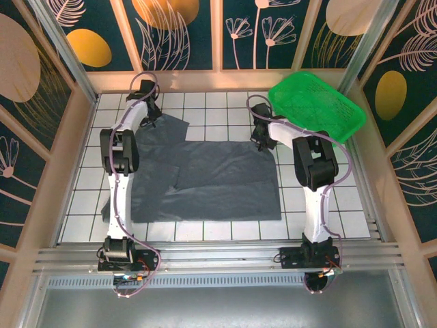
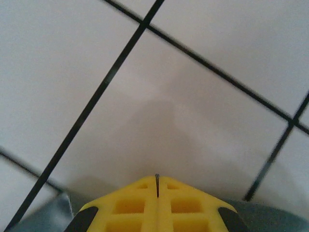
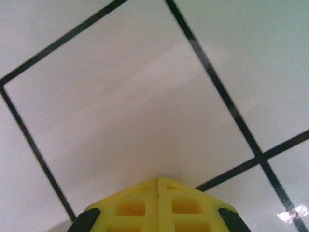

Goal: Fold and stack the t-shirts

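One dark slate-grey t-shirt [image 1: 212, 181] lies across the white tiled table [image 1: 284, 192] with its near side folded over. My left gripper [image 1: 151, 123] is down at the shirt's far left corner. In the left wrist view its yellow fingers [image 2: 183, 203] are shut, with a thin dark sliver of cloth pinched in the seam, and grey cloth [image 2: 46, 217] shows beside them. My right gripper [image 1: 261, 142] is down at the shirt's far right corner. In the right wrist view its yellow fingers [image 3: 193, 208] are pressed together over bare tile, and hardly any cloth shows there.
A bright green mesh basket [image 1: 314, 106] stands tilted at the back right corner. Patterned walls close in the table on three sides. A metal rail [image 1: 218, 256] runs along the near edge by the arm bases.
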